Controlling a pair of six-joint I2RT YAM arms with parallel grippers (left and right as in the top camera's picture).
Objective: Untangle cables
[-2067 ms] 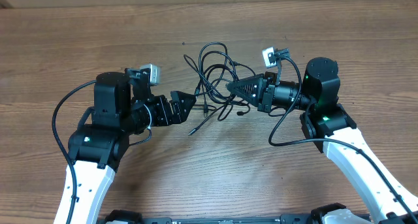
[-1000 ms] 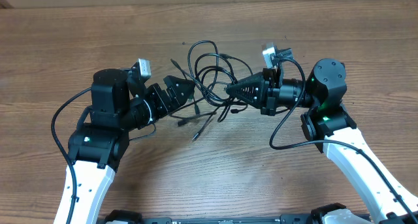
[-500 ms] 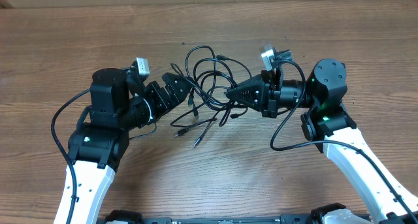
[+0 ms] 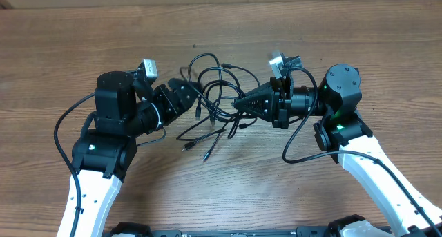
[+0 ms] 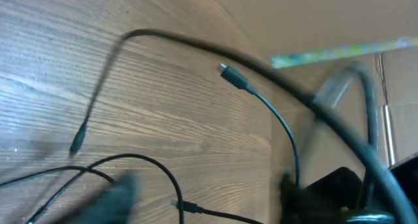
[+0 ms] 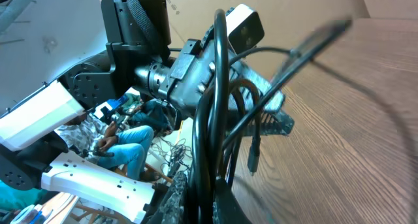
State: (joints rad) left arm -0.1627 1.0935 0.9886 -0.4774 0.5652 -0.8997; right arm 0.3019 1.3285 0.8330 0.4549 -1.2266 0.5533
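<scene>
- The cables (image 4: 215, 92) are sitting as a loose knot of loops at the centre of the overhead frame, between the two arms, with plug ends (image 4: 205, 156) trailing toward the lower centre.
- The right gripper (image 4: 238, 102) is clamped together on a cord at the knot's right edge; its wrist view is showing that cord (image 6: 208, 132) running down between the fingers.
- The left gripper (image 4: 188, 93) is reaching into the loops on the left. Whether it is gripping a cord I cannot tell, as its wrist view is blurring.
- Risk: if both arms are pulling on strands of the same loop, the knot is likely tightening rather than opening.
- Risk: the left fingers may be catching two cords at once, or none, so the whole bundle is swinging above the table (image 4: 83, 43).
- Risk: a cord may be slipping out of the right pinch under tension.
- Against the earliest frame, the left gripper is now inside the loops rather than clear of them at lower left; the right gripper is sitting further left, and the plug ends are lying lower and more spread out.
</scene>
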